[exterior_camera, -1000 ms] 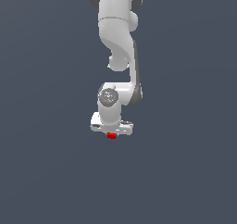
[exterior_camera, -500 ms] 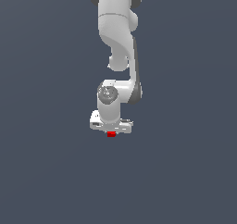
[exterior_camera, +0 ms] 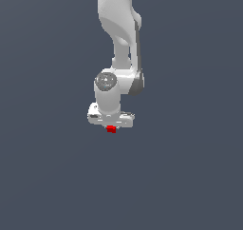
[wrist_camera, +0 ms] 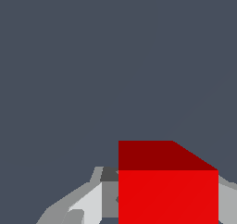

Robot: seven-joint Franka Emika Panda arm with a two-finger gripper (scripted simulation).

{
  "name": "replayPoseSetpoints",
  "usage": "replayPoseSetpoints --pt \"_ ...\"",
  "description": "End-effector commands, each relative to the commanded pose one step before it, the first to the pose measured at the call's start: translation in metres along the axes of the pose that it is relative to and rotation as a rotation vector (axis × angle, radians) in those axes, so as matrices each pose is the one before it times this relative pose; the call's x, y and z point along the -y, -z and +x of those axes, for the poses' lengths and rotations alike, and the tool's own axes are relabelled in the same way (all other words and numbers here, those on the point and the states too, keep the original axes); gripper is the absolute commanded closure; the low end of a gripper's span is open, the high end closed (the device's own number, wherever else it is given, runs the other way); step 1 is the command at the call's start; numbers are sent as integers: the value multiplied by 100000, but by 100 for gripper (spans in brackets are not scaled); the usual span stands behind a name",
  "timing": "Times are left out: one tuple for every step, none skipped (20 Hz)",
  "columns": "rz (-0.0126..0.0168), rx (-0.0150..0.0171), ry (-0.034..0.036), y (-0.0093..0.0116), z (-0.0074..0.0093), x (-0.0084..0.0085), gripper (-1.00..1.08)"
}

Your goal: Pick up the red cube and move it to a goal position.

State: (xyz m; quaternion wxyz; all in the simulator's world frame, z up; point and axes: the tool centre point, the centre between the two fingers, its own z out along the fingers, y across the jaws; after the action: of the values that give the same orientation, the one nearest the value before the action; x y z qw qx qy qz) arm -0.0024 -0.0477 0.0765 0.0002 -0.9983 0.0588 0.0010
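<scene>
The red cube (exterior_camera: 111,129) is a tiny bright red block just under the white hand of the arm, near the middle of the exterior view. My gripper (exterior_camera: 111,128) is shut on it, pointing down, and its fingers are mostly hidden by the hand and the cube. In the wrist view the red cube (wrist_camera: 167,195) fills the space between the grey-white fingers (wrist_camera: 90,204), one at each side of it. No goal marker shows in either view.
The white arm (exterior_camera: 118,39) comes down from the top of the exterior view. Plain dark grey-blue ground lies all around, and no other object is visible.
The gripper has moved up a little with the red cube held in it, drifting slightly toward the exterior view's left.
</scene>
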Motion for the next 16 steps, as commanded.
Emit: replayPoseSetpoints --pt "14 -154 -22 1928 -753 -563 108" --pt "0 0 0 846 -351 -249 108" --pt "0 0 0 859 -354 -253 108" --pt "46 -9 -13 873 -356 -268 108" --pt "0 0 0 874 -356 -257 108" --pt "0 0 0 882 -357 -259 108" --pt "0 0 0 891 -358 -261 108" --pt "0 0 0 901 -359 -264 108" --pt "0 0 0 912 -360 -267 108" --pt "0 0 0 911 -356 -266 108" --pt "0 0 0 878 -340 -257 108" --pt "46 -13 -12 849 -325 -262 108" --pt "0 0 0 805 -305 -236 108" --pt "0 0 0 768 -288 -225 108" --pt "0 0 0 729 -270 -214 108" --pt "0 0 0 690 -252 -203 108"
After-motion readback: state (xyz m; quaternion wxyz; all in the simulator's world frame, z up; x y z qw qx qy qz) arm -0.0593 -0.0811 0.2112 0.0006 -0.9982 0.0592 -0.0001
